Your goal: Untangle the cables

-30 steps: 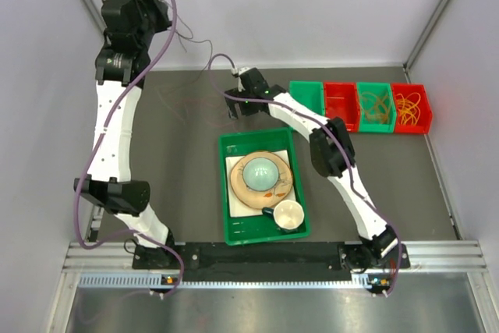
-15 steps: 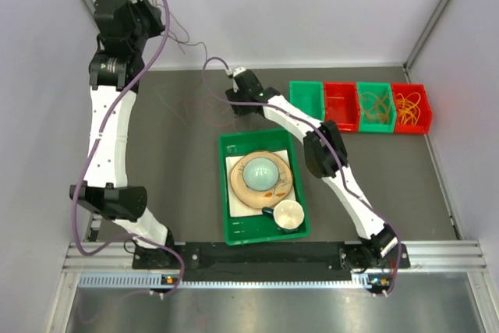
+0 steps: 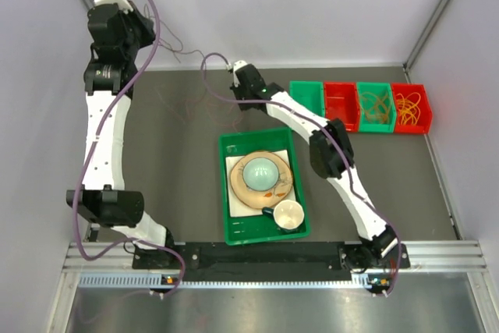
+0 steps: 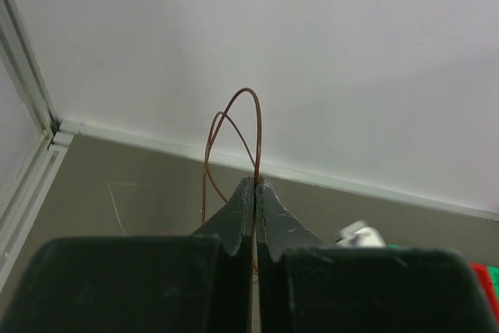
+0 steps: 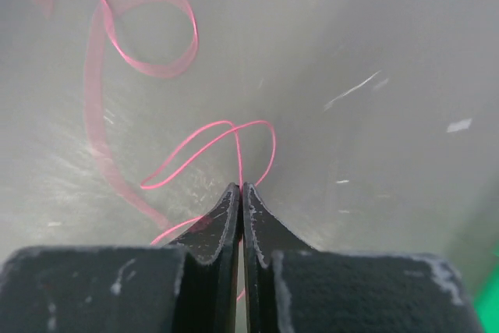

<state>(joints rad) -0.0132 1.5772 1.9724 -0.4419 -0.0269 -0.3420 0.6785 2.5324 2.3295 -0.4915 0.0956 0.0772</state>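
Cables (image 4: 259,138): left claw (image 4: 255,182); right claw (image 5: 240,187), seemingly

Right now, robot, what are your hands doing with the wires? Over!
Left gripper shut on a brown cable. Right gripper shut on a red cable, more red loops loose ahead. Green tray apart from both. Over.

Brown cable (image 4: 258,134) looped upward; red cable (image 5: 240,161) curled in loose loops.

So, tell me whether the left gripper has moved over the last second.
Yes. In the top view the left gripper has shifted left, toward the left wall and away from the green tray.
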